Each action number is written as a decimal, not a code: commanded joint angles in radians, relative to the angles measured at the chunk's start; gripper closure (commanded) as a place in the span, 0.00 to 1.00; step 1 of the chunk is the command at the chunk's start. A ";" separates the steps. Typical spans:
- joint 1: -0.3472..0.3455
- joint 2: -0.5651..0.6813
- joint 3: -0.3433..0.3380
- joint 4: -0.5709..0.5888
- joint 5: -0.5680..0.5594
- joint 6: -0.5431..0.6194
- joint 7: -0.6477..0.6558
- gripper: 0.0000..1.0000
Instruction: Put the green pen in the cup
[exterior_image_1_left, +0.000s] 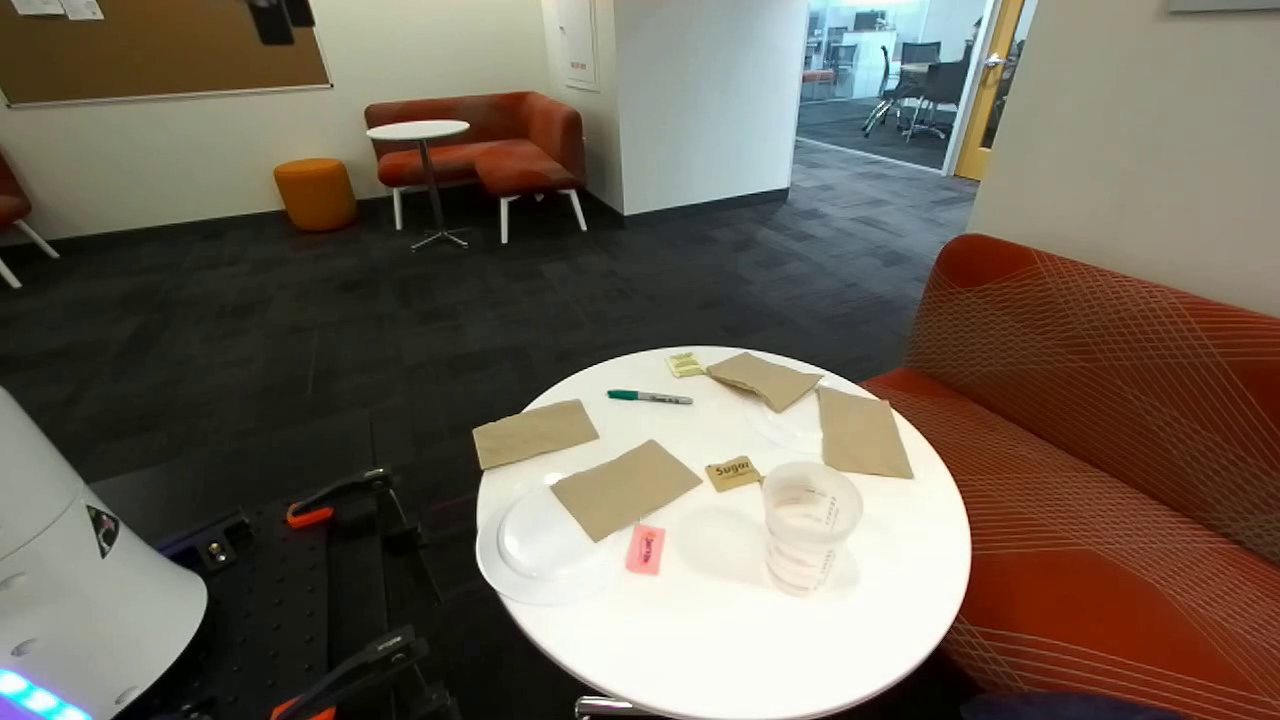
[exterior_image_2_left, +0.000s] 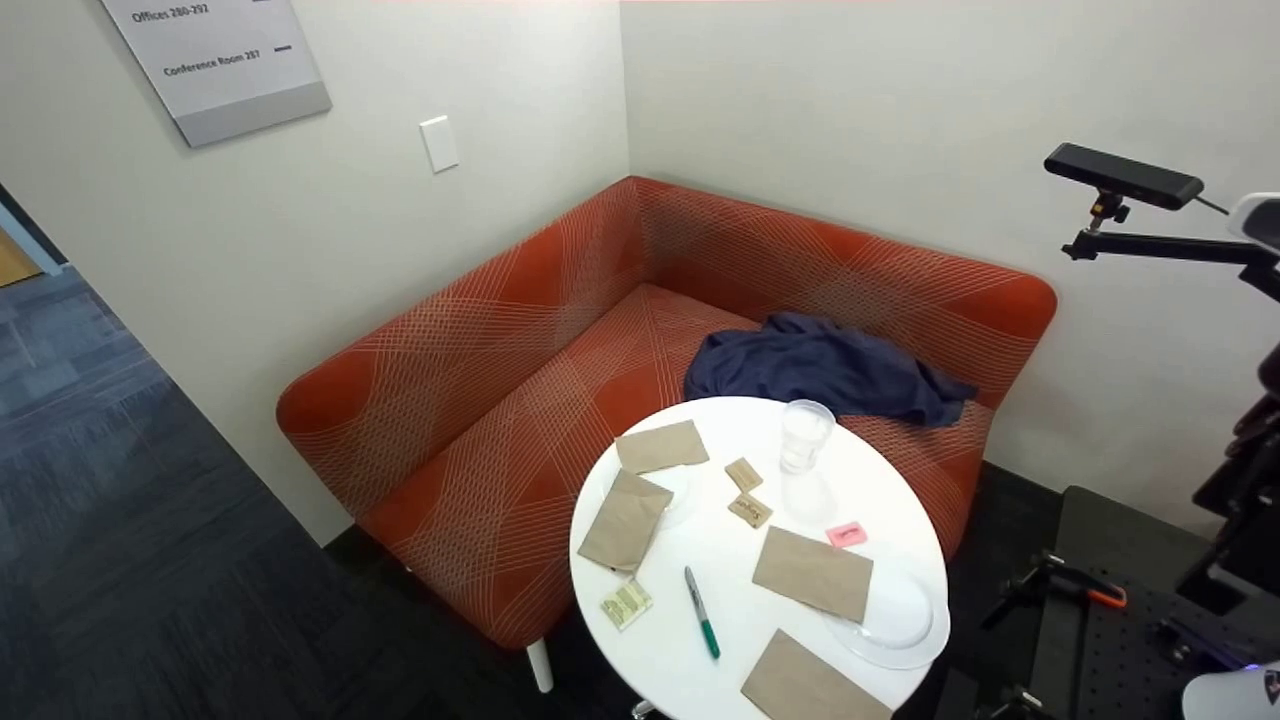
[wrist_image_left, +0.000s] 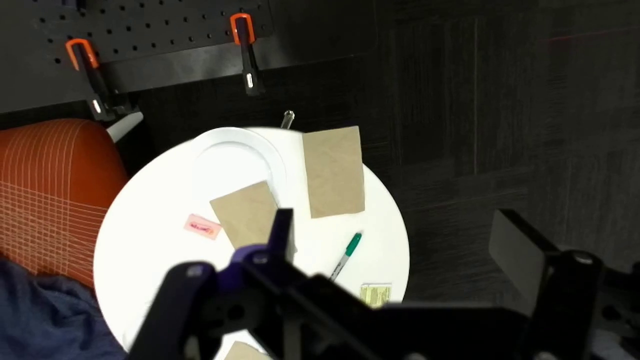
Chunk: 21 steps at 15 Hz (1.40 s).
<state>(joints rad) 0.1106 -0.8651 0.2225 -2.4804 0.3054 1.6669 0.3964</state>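
A pink packet (exterior_image_1_left: 646, 550) lies just beside a brown sheet (exterior_image_1_left: 627, 490)

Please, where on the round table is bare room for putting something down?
Bare room: between the cup, the pink packet and the nearby edge of the table; also between the green pen and the sugar packet. Crowded: around the yellow packet and the brown sheets near it.
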 joint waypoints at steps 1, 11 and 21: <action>-0.057 0.083 0.022 0.025 0.001 0.069 0.020 0.00; -0.103 0.352 0.079 0.031 -0.056 0.409 0.182 0.00; -0.066 0.609 0.073 0.054 -0.131 0.575 0.335 0.00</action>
<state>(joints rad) 0.0269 -0.3351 0.2998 -2.4597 0.2025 2.2077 0.6767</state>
